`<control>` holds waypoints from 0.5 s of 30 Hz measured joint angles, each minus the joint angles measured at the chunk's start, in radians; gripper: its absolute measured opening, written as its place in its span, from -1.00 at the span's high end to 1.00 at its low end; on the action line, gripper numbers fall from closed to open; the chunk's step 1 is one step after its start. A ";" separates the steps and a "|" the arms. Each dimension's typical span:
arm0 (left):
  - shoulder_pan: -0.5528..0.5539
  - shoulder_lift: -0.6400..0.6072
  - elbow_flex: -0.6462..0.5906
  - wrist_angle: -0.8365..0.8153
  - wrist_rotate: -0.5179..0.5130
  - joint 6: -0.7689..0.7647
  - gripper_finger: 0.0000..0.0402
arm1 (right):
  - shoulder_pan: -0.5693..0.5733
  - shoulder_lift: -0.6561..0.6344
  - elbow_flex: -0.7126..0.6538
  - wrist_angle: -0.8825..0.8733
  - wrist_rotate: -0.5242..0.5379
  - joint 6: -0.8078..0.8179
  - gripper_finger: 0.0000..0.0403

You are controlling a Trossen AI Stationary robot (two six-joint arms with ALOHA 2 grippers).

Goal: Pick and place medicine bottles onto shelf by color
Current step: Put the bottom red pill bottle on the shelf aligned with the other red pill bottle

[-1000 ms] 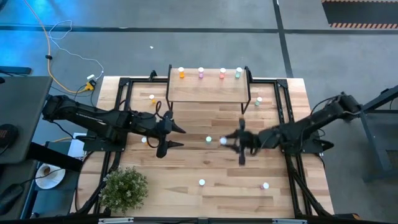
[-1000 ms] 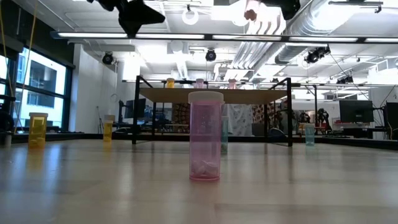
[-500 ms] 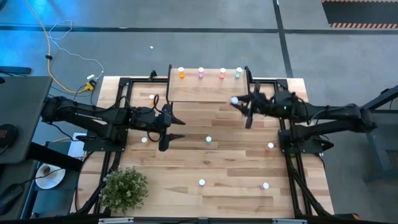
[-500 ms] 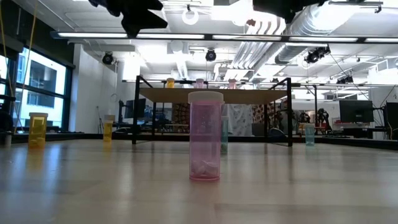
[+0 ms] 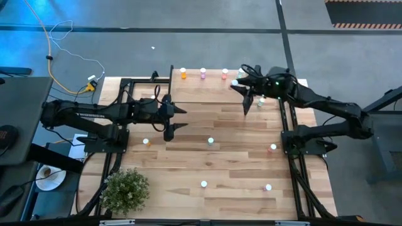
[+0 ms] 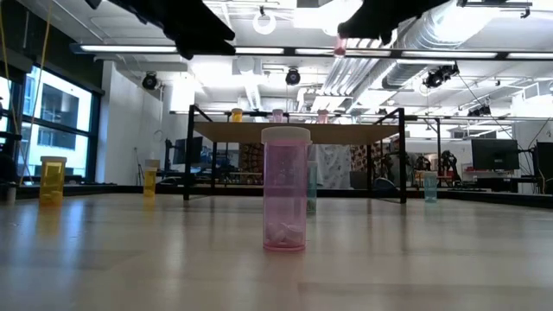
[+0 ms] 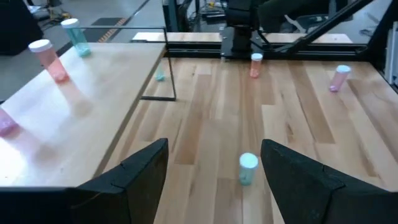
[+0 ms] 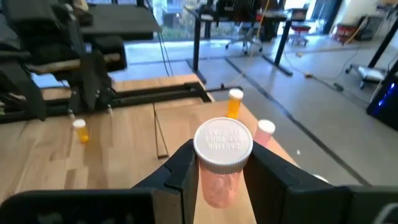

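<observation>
Right wrist view: right gripper (image 8: 221, 177) clamps a white-capped pink bottle (image 8: 222, 163), now carried over the shelf (image 5: 210, 94); left gripper (image 5: 176, 118) gapes empty.

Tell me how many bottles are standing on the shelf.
4, in a row along the shelf's far edge: orange, pink-purple, red, pale green. The right gripper holds a fifth bottle above it and may hide others.
</observation>
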 joint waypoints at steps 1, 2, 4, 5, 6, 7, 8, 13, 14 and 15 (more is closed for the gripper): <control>0.005 0.000 0.000 0.000 0.000 0.000 -0.22 | -0.012 0.016 0.002 0.000 -0.003 0.000 0.51; 0.011 0.000 0.000 0.000 0.000 0.000 -0.22 | -0.025 0.033 0.004 0.005 -0.003 0.001 0.51; 0.018 0.000 0.000 0.000 0.000 -0.001 -0.22 | -0.052 0.070 0.004 0.003 -0.013 0.004 0.51; 0.021 0.000 0.000 0.000 0.000 -0.005 -0.22 | -0.063 0.089 0.004 0.003 -0.028 0.004 0.51; 0.022 0.000 0.000 0.000 0.000 -0.013 -0.22 | -0.073 0.106 0.004 0.005 -0.043 0.006 0.51; 0.022 0.000 0.000 0.000 0.001 -0.019 -0.22 | -0.082 0.124 0.004 0.007 -0.054 0.017 0.51; 0.022 0.000 0.000 0.000 0.003 -0.020 -0.22 | -0.090 0.141 0.004 0.010 -0.057 0.025 0.51; 0.021 0.000 0.000 0.000 0.005 -0.027 -0.22 | -0.122 0.209 0.004 0.065 -0.049 0.084 0.51; 0.021 0.000 0.000 0.000 0.005 -0.027 -0.22 | -0.124 0.221 0.004 0.079 -0.047 0.091 0.51; 0.021 0.000 0.000 0.000 0.005 -0.027 -0.22 | -0.124 0.231 0.004 0.091 -0.046 0.102 0.51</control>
